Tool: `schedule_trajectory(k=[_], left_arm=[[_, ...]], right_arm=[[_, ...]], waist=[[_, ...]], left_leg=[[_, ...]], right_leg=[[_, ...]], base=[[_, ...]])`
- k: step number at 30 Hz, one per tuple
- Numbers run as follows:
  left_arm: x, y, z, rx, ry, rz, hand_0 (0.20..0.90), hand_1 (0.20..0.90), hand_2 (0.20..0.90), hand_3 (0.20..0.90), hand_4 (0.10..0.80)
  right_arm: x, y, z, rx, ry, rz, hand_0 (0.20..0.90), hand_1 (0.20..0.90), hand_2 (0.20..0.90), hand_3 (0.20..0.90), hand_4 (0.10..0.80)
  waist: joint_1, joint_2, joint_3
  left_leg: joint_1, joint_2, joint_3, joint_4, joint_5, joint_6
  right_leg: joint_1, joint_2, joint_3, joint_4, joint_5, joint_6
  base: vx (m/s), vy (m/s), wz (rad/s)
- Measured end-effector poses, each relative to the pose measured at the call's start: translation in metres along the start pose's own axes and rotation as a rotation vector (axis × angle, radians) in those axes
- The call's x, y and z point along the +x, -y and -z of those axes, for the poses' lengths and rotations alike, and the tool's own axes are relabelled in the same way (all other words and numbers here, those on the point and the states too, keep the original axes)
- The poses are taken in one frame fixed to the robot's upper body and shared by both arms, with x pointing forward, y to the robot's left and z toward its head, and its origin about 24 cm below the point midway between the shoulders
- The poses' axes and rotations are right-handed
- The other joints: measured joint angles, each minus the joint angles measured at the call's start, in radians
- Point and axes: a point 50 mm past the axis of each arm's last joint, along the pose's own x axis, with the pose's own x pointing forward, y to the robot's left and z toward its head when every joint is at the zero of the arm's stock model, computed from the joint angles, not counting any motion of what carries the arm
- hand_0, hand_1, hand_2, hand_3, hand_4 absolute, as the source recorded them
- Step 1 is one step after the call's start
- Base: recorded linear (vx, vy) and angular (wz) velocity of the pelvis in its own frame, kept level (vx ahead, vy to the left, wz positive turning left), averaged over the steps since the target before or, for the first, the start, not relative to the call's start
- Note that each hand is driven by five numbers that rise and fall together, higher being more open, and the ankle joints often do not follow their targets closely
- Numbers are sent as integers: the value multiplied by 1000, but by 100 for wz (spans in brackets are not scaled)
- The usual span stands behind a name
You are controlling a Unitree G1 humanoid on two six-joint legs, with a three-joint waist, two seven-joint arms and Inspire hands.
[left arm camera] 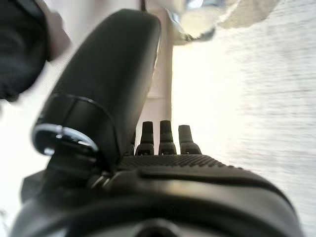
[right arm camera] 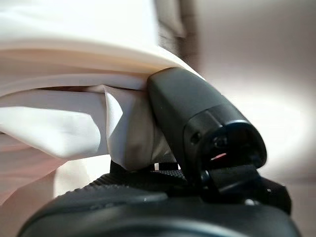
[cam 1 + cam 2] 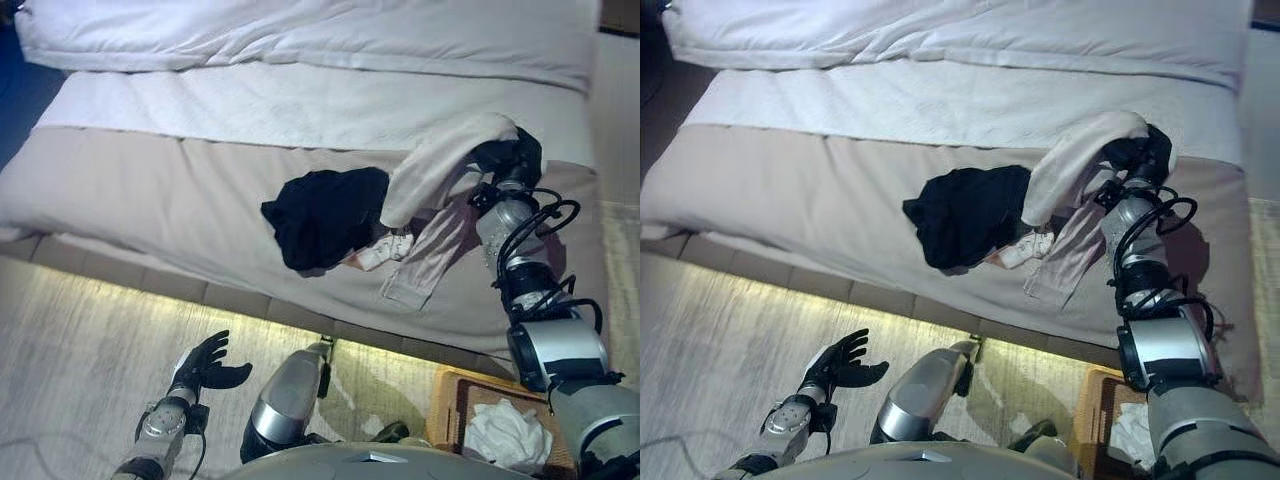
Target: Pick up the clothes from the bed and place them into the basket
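We hold the pale garment (image 3: 440,160) in our right hand (image 3: 505,158), lifted clear of the bed (image 3: 150,200) near its right side. The right wrist view shows the thumb (image 2: 197,123) pressed against folded cloth, so the hand is clamped on the fabric. One end of the garment drapes across the hand; the other hangs down to the bedspread, where a pinkish sleeve or strap (image 3: 425,260) trails toward the bed's near edge. We judge that a grip near one end lets the cloth hang free instead of dragging.

A black garment (image 3: 325,215) lies bunched on the bedspread near the middle of the bed, just beside the hanging cloth. A small white part of the held garment rests touching its right margin. The black garment remains to be collected.

The basket (image 3: 450,400) stands on the floor below the bed's near right corner, beside our right arm. It already contains white cloth (image 3: 505,435). We judge this position keeps the carry from bed to basket short.

Our left hand (image 3: 205,365) hangs over the floor (image 3: 90,340) in front of the bed, fingers spread and empty.
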Motion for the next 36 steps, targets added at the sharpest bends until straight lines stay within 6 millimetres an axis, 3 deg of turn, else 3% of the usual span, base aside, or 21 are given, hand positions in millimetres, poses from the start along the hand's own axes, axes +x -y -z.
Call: schedule_trajectory(k=[6, 10, 16, 25, 29, 30, 31, 33, 34, 36], left_arm=[[-4, 1, 12, 21, -49, -13, 900, 900, 900, 900, 800], [-10, 6, 26, 25, -106, -1, 900, 900, 900, 900, 800], [-15, 8, 36, 47, -157, 2, 900, 900, 900, 900, 800], [-6, 11, 22, 97, -131, 34, 900, 900, 900, 900, 800], [-5, 14, 21, 129, -131, 57, 900, 900, 900, 900, 800], [-6, 15, 23, 128, -137, 61, 900, 900, 900, 900, 800], [-7, 15, 26, 123, -146, 60, 900, 900, 900, 900, 800], [-11, 17, 33, 100, -169, 57, 900, 900, 900, 900, 800], [-12, 20, 34, 89, -169, 59, 900, 900, 900, 900, 800], [-13, 22, 36, 83, -175, 63, 900, 900, 900, 900, 800]], right_arm=[[-13, 6, -7, 23, 76, 41, 300, 300, 300, 200, 100], [-21, 13, -10, 31, 112, 81, 300, 300, 300, 200, 100], [-42, 36, -23, 52, 201, 129, 300, 300, 300, 200, 100], [-69, 92, 7, -35, 111, 278, 300, 300, 300, 200, 100], [-76, 105, 18, -47, 42, 279, 300, 300, 300, 200, 100], [-77, 105, 20, -47, 26, 269, 300, 300, 300, 200, 100], [-78, 103, 23, -37, 10, 251, 300, 300, 300, 200, 100], [-79, 95, 29, -34, -17, 195, 300, 300, 300, 200, 100], [-80, 93, 30, -42, -21, 180, 300, 300, 300, 200, 100], [-82, 89, 34, -43, -33, 180, 300, 300, 300, 200, 100]], waist=[[-52, -25, -75], [-98, -37, -114], [-181, -44, -136], [-291, -52, -144], [-319, -52, -144], [-322, -53, -143], [-315, -58, -143], [-281, -65, -144], [-282, -57, -146], [-284, -45, -148]], left_leg=[[20, 41, 32, -17, 34, -6], [38, 53, 51, -20, 45, 6], [105, 56, 101, -92, 117, 75], [167, 78, 154, -114, 127, 78], [188, 92, 160, -114, 127, 78], [196, 94, 149, -112, 126, 73], [204, 94, 80, -98, 116, 50], [204, 89, -173, -57, 90, 68], [219, 91, -185, -66, 65, 53], [253, 111, -147, -92, 40, 16]], right_leg=[[60, 73, 23, -188, 1, -5], [66, 83, 49, -204, 4, -8], [73, 91, 97, -200, 12, 2], [82, 103, 158, -200, 12, 1], [80, 117, 189, -202, 12, 1], [77, 119, 209, -204, 12, 1], [63, 119, 240, -197, 15, -4], [24, 117, 338, -200, 48, -51], [9, 123, 371, -199, 59, -57], [1, 136, 406, -201, 59, -55]], base=[[-77, -109, -33], [-34, -36, -26], [-20, -71, -26], [-24, -91, -23], [42, -84, -27], [109, -80, -63], [62, -66, -99], [10, -21, -134], [12, 16, -102], [0, 23, -75]])
